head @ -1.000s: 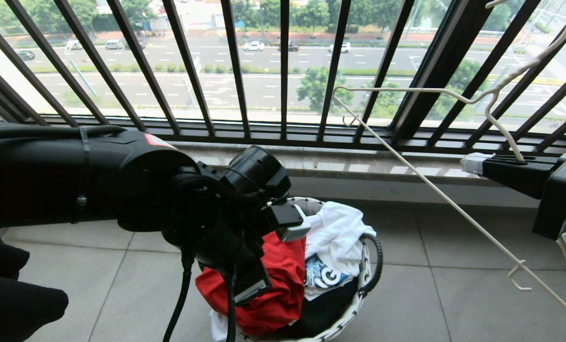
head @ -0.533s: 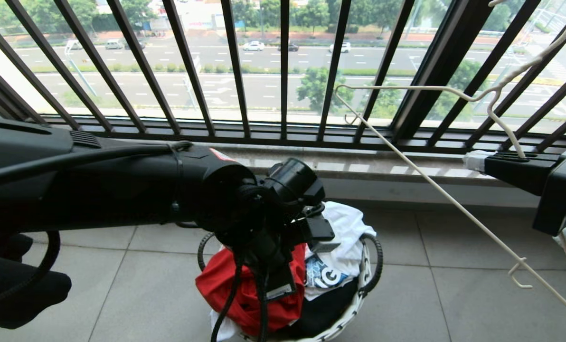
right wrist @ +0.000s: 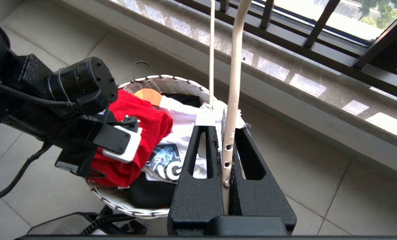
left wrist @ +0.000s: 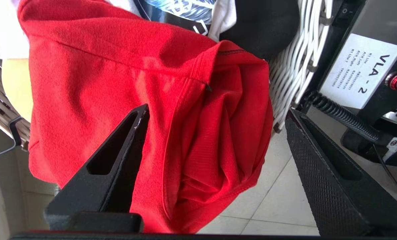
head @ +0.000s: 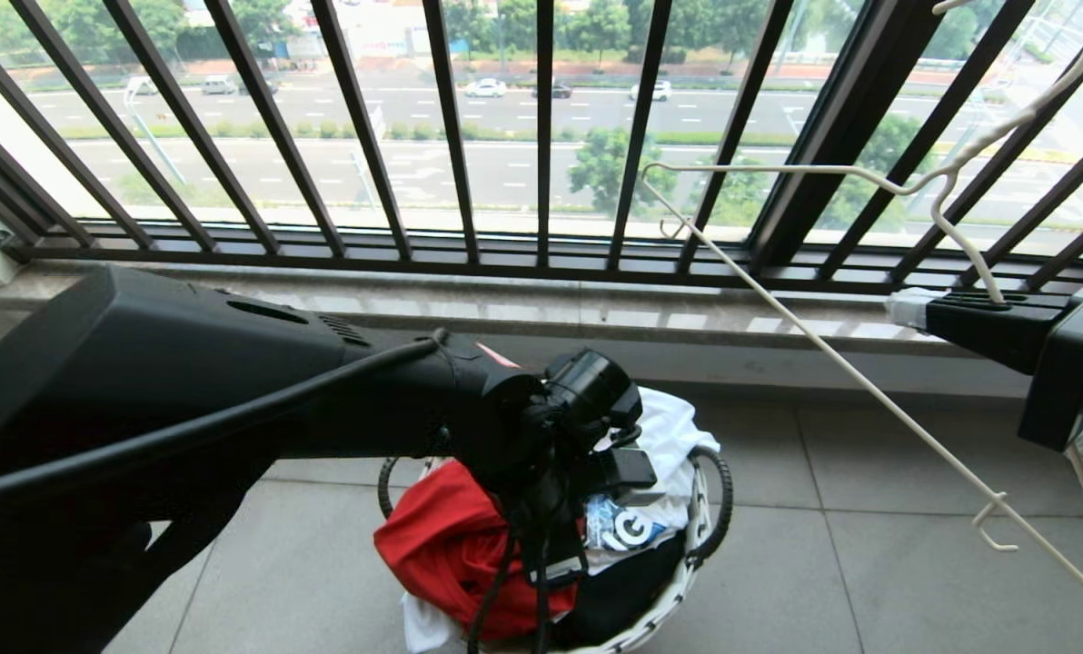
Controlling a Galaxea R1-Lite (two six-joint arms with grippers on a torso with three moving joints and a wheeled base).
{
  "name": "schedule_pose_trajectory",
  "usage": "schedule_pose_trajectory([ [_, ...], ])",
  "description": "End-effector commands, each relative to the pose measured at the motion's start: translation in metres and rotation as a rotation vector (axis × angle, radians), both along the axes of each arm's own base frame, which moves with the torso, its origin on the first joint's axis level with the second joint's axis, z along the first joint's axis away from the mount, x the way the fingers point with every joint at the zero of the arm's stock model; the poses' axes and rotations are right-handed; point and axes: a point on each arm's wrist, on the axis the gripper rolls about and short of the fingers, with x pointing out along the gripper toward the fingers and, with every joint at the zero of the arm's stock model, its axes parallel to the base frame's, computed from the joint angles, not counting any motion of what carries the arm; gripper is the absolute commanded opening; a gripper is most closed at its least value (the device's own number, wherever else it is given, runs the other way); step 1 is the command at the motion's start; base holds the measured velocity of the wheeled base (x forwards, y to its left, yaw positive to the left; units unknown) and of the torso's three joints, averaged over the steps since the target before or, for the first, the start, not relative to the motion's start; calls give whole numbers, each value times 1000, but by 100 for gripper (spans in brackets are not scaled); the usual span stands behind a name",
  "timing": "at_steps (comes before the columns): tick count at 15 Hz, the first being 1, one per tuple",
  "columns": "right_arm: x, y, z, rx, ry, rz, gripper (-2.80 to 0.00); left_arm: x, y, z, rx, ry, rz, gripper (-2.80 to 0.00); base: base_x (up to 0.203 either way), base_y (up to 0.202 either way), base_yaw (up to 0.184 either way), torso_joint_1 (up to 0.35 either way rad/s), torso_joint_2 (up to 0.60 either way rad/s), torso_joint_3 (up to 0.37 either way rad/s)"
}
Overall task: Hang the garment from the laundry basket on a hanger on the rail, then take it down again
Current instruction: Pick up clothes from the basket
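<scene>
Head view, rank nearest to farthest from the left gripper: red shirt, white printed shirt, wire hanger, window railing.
From the left gripper, jaws open over the laundry basket:
1. Red T-shirt, right beneath the gripper in the basket.
2. White printed shirt, beside it, toward the robot's right.
3. Wire hanger, far right, in the right gripper.
4. Window railing, beyond the sill.

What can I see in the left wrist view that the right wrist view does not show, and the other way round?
Only the left wrist view shows the left gripper from behind, jaws standing wide open around a bunched fold of the garment, and a white label on the robot's base.

Only the right wrist view shows the right gripper shut on the hanger, the marble window ledge and the dark window railing.

Both show the red garment, the printed white T-shirt, and the laundry basket on the grey floor tiles.
</scene>
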Motion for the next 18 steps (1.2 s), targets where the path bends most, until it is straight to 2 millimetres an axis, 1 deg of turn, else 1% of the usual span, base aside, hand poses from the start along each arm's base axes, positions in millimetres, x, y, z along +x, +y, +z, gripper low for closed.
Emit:
schedule_pose_trajectory([
  [1, 0, 0, 0, -2, 1, 0, -280, 10, -9, -21, 17, -6, -23, 0, 0, 0, 0, 0, 0, 0],
  [3, 0, 0, 0, -1, 0, 0, -280, 22, -12, -33, 11, -31, -32, 0, 0, 0, 0, 0, 0, 0],
  [5, 0, 0, 0, -2, -1, -1, -280, 33, -8, -35, 13, -56, -38, 0, 0, 0, 0, 0, 0, 0],
  [8, 0, 0, 0, -2, -2, -1, -280, 34, -5, -35, 63, -97, -15, 0, 0, 0, 0, 0, 0, 0],
  [10, 0, 0, -1, -3, 0, -1, -280, 41, -3, -34, 63, -121, 9, 0, 0, 0, 0, 0, 0, 0],
  [12, 0, 0, -1, -3, 0, -1, -280, 53, -3, -29, 13, -178, 35, 0, 0, 0, 0, 0, 0, 0],
  [15, 0, 0, -1, -4, -1, -1, -280, 66, 4, -16, -6, -243, 88, 0, 0, 0, 0, 0, 0, 0],
  [18, 0, 0, 0, -3, -2, -1, -280, 73, 7, -4, -38, -274, 114, 0, 0, 0, 0, 0, 0, 0],
])
